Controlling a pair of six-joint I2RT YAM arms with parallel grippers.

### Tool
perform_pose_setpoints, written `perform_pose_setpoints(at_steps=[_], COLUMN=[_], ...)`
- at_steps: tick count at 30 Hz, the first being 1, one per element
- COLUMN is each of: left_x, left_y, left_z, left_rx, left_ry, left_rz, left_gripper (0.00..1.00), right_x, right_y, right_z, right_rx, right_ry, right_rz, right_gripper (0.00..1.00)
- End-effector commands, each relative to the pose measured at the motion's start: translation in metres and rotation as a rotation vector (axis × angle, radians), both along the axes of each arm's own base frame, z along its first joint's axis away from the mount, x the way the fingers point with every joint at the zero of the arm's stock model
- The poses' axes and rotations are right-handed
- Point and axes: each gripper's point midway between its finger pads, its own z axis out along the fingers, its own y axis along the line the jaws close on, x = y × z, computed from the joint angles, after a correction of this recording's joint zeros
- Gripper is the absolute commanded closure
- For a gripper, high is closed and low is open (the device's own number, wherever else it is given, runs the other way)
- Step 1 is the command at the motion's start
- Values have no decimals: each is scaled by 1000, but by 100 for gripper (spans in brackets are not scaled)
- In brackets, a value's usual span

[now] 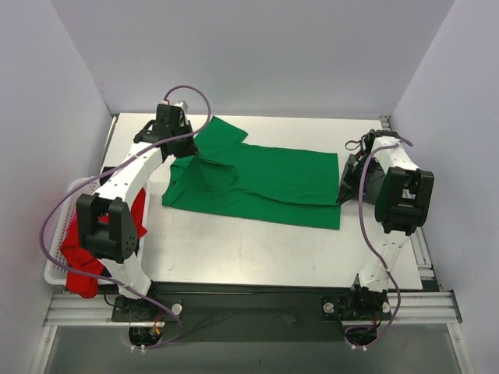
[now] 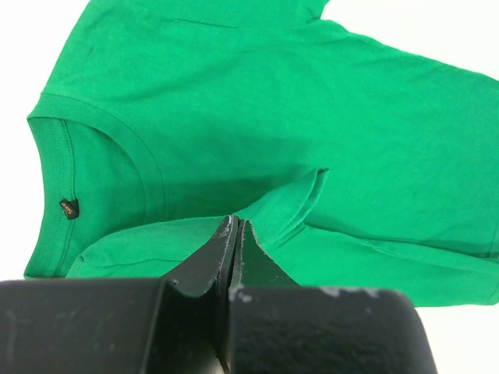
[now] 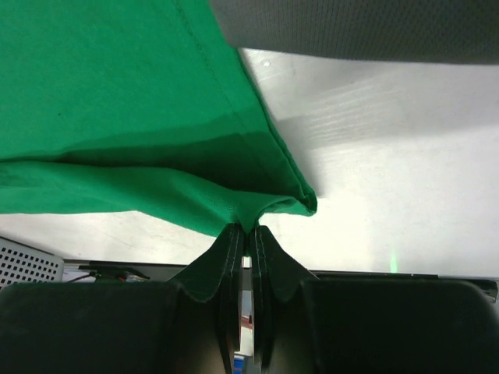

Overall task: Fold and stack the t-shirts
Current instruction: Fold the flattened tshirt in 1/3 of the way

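Observation:
A green t-shirt [image 1: 265, 183] lies spread across the middle of the table, collar to the left. My left gripper [image 1: 199, 156] is shut on a raised fold of it near the left shoulder. In the left wrist view the closed jaws [image 2: 236, 224] pinch this fold, with the collar [image 2: 93, 136] and its label [image 2: 70, 209] to the left. My right gripper [image 1: 341, 196] is shut on the shirt's right edge. In the right wrist view the jaws [image 3: 248, 228] grip the green fabric [image 3: 117, 101], lifted a little off the table.
A white basket [image 1: 56, 273] at the table's left edge holds red shirts [image 1: 78, 249]. White walls close in the left, back and right. Bare table [image 1: 249, 249] lies in front of the shirt. A metal rail [image 1: 249, 304] runs along the near edge.

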Motion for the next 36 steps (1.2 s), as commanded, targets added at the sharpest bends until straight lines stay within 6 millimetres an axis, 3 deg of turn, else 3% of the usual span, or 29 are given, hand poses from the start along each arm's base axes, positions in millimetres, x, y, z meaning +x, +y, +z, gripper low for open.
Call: perform_pose_setpoints(at_steps=[1, 9, 14, 16, 17, 18, 19, 20, 21, 23, 27, 29, 31, 34, 36], left_x=[14, 22, 39, 49, 57, 62, 67, 69, 76, 78, 63, 47, 25, 8, -9], left_y=[5, -7, -6, -7, -10, -11, -11, -12, -10, -7, -1, 5, 8, 12, 17], left_z=[32, 15, 8, 0, 6, 4, -8, -9, -4, -6, -16, -29, -44, -43, -56], left_rx=[-12, -45, -24, -13, -18, -19, -16, -13, -5, 11, 27, 34, 27, 14, 20], left_ry=[-119, -73, -75, -71, -93, -93, -72, -59, -72, -66, -36, -1, 43, 41, 76], left_rz=[13, -28, -20, -23, -27, -28, -26, -24, -10, 6, 14, 17, 14, 18, 27], left_gripper=[100, 100, 100, 100, 98, 88, 76, 53, 46, 36, 32, 31, 31, 31, 32], right_x=[-6, 0, 6, 11, 13, 16, 18, 21, 25, 29, 23, 16, 1, -19, -27], right_y=[0, -2, -3, -5, -6, -7, -7, -8, -8, -8, -4, -2, 1, 4, 6], right_z=[2, -6, -6, -3, -2, -1, 1, 5, 10, 20, 29, 27, 22, 9, 4], right_rx=[13, 13, 6, -4, -8, -14, -18, -21, -24, -28, -16, -10, -4, 5, 7], right_ry=[57, 72, 57, 39, 36, 25, 12, -4, -30, -76, -124, -120, -102, -59, -55], right_rz=[-14, -13, -16, -20, -24, -25, -29, -31, -34, -35, -20, -14, -2, 2, 2], right_gripper=[100, 100, 100, 96, 92, 86, 71, 64, 53, 47, 43, 42, 43, 44, 45])
